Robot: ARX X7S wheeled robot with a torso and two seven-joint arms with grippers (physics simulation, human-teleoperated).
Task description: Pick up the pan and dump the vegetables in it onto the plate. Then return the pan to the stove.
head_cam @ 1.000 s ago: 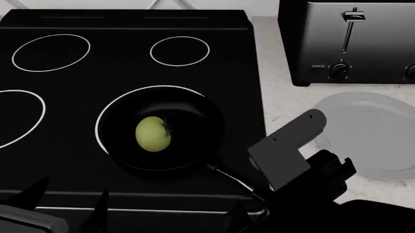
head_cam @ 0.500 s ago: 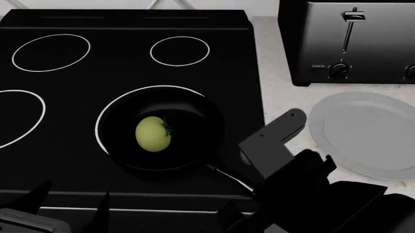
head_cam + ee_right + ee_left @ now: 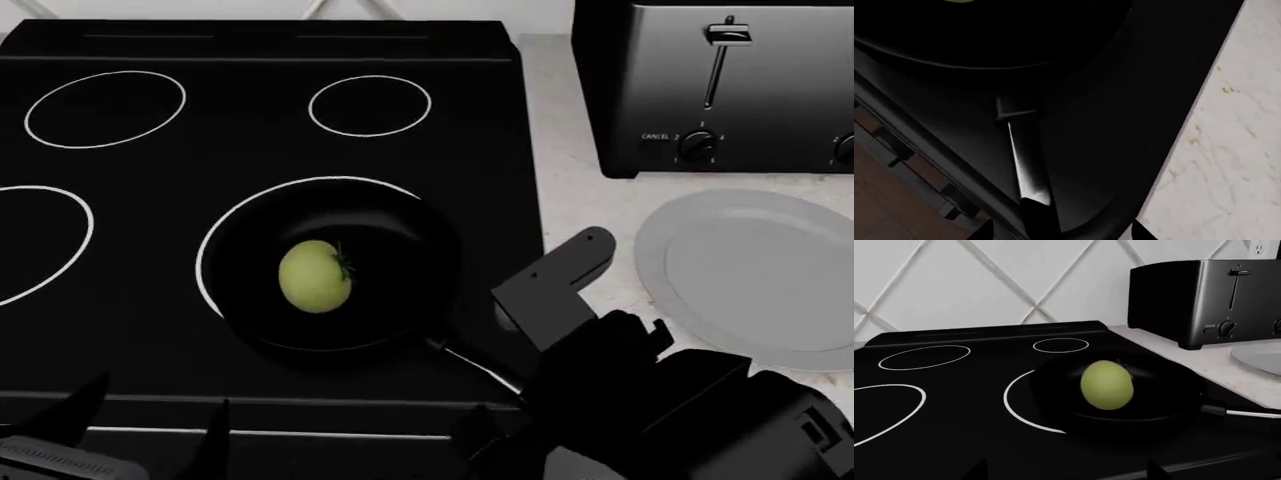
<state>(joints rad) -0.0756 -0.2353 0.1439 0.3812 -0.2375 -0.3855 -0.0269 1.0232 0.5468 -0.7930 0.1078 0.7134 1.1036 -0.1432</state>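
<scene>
The right gripper (image 3: 514, 435) hides the pan (image 3: 334, 275) handle's end — its grip can't be told.

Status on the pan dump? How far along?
Nothing finished yet: the pan sits on the stove with the tomato inside, and the plate holds nothing. In hand: the right end effector is over the pan handle, not gripping. Left: grasp, lift, dump, return.
</scene>
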